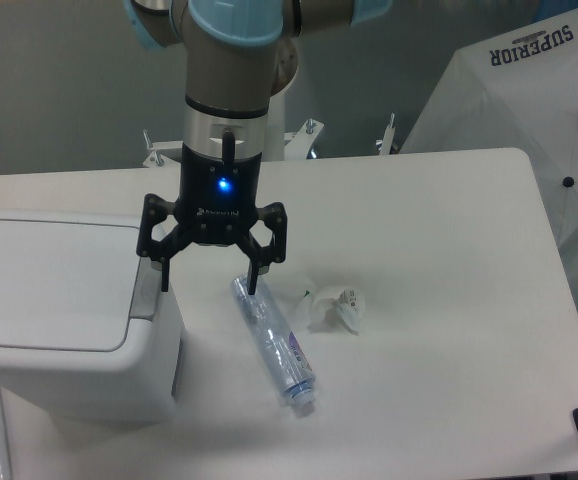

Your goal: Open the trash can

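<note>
The trash can (64,310) is a boxy light grey bin at the table's left, its flat lid down. A darker grey push tab (146,292) sits on the lid's right edge. My gripper (207,291) hangs open, pointing down, just right of the bin. Its left fingertip is right by the tab, touching or just above it; I cannot tell which. Its right fingertip is over the top end of a clear plastic bottle (274,344). Nothing is held between the fingers.
The bottle lies on the white table (439,250), running toward the front. A crumpled white wrapper (335,306) lies just right of it. A white umbrella with "SUPERIOR" lettering (529,110) stands past the table's right rear corner.
</note>
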Action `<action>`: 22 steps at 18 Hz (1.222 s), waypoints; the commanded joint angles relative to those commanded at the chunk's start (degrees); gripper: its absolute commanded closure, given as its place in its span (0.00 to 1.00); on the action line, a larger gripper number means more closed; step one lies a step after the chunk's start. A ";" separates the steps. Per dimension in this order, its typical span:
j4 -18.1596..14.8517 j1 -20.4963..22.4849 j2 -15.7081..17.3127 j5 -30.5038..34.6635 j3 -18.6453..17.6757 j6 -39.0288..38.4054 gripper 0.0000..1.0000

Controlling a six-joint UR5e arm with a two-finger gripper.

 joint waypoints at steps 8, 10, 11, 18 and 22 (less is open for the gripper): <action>-0.18 -0.79 0.00 0.09 -0.44 0.00 0.00; -0.09 -0.79 -0.09 0.09 -0.61 0.00 0.00; -0.09 -0.88 -0.09 0.09 -0.88 0.00 0.00; 0.18 -1.05 -0.09 0.09 -1.23 0.09 0.00; 0.18 -1.23 -0.26 0.09 -1.23 0.09 0.00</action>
